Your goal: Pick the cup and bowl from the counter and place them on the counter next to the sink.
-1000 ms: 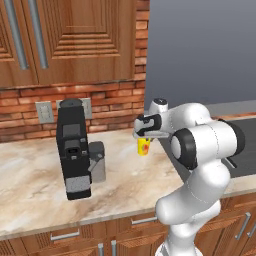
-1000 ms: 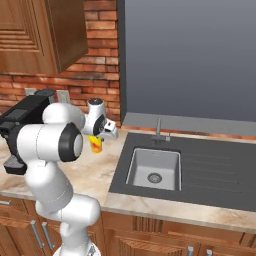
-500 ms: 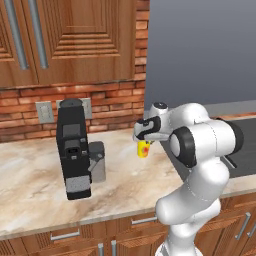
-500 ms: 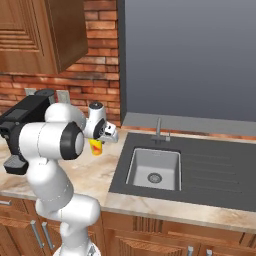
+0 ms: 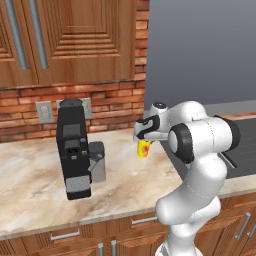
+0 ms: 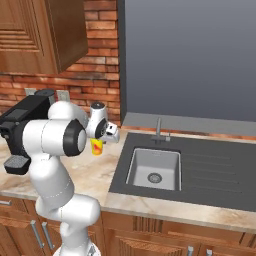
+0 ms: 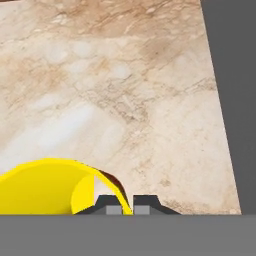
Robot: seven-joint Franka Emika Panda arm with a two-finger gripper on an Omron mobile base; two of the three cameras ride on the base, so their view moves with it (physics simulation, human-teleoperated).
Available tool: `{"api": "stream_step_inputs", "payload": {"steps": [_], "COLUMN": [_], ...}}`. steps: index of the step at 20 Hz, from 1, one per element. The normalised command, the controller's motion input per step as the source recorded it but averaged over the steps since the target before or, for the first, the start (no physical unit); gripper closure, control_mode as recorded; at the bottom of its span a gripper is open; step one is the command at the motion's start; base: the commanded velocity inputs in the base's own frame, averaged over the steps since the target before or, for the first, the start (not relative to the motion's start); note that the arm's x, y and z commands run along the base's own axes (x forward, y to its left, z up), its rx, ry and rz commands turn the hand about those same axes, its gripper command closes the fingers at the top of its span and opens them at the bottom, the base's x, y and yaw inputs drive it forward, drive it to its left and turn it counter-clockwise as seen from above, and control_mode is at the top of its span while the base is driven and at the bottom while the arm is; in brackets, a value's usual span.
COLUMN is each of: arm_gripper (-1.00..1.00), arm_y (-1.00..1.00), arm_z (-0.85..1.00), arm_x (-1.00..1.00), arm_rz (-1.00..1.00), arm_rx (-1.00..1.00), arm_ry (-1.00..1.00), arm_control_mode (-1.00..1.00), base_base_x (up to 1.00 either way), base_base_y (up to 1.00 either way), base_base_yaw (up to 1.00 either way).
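I am holding the cup [image 5: 144, 148] in my jaws, which are closed down over its rim: in the hand view one finger is sitting inside the yellow wall and the other outside it, with very little gap between them. The cup is standing upright under the gripper [image 6: 96, 143], its base on the worktop [image 5: 35, 185], on the tan stone between the black coffee machine [image 5: 72, 148] and the dark surround of the sink [image 6: 153, 169]. The bowl is not somewhere I can point to from here.

I am judging this to be the carry-and-set-down step for the cup, with the bowl remaining after it. To do it well, I am keeping the hand level so the cup is not tipping in a thin rim grip, and I am aiming for the bare stone just beside the dark surround [image 7: 227, 100], not onto it and not over the basin. In the hand view that edge is running down the right side, so a short drift toward it should be enough. I am planning to have the base resting flat before opening, then lifting straight up so the inner finger is clearing the rim without dragging the cup over.
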Motion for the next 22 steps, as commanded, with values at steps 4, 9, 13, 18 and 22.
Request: {"api": "stream_step_inputs", "payload": {"steps": [4, 9, 13, 18, 22], "arm_gripper": [1.0, -1.0, -1.0, -1.0, -1.0], "arm_y": [0.0, 0.0, 0.0, 0.0, 0.0], "arm_z": [0.0, 0.0, 0.01, 0.33, 0.57], "arm_x": [0.0, 0.0, 0.0, -0.05, 0.0], "arm_rz": [0.0, 0.0, 0.0, 0.01, 0.01], "arm_rx": [0.0, 0.0, 0.0, 0.0, 0.0], "arm_ry": [0.0, 0.0, 0.0, -0.01, -0.02], "arm_control_mode": [-1.0, -1.0, -1.0, -1.0, -1.0], "base_base_x": [0.0, 0.0, 0.0, 0.0, 0.0], "base_base_y": [0.0, 0.0, 0.0, 0.0, 0.0], "base_base_yaw": [0.0, 0.0, 0.0, 0.0, 0.0]}}
